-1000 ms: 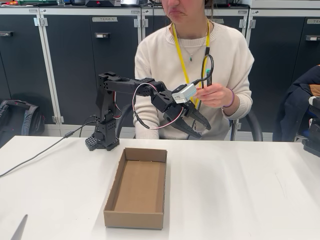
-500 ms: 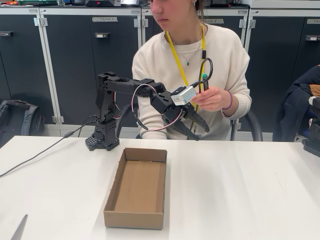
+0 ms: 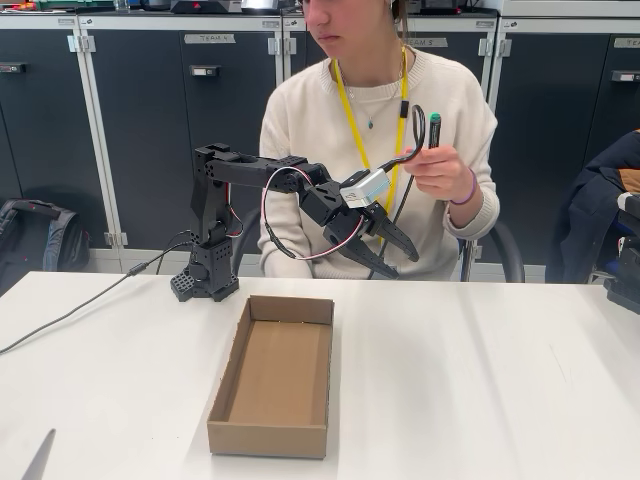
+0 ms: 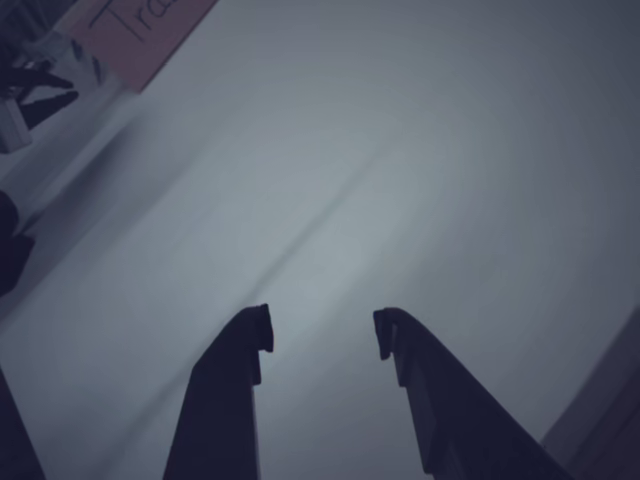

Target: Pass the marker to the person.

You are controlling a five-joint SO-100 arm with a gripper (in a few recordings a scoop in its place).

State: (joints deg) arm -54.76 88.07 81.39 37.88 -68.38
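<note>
The person (image 3: 375, 110) in a cream sweater with a yellow lanyard sits behind the table and holds the marker (image 3: 434, 130) upright in a raised hand, its green cap on top. My black gripper (image 3: 395, 255) hangs in the air below and left of that hand, apart from it, fingers spread and nothing between them. In the wrist view my gripper (image 4: 325, 335) stands open over the blurred white table, with its two dark fingers (image 4: 235, 370) empty.
An open cardboard box (image 3: 272, 375) lies on the white table (image 3: 480, 390) in front of the arm's base (image 3: 205, 280). A cable runs off to the left. Dark cabinets stand behind the person; a bag sits at the far left.
The person's hand has lifted the marker up and away from my gripper. My gripper, open and empty throughout, has stayed where it was.
</note>
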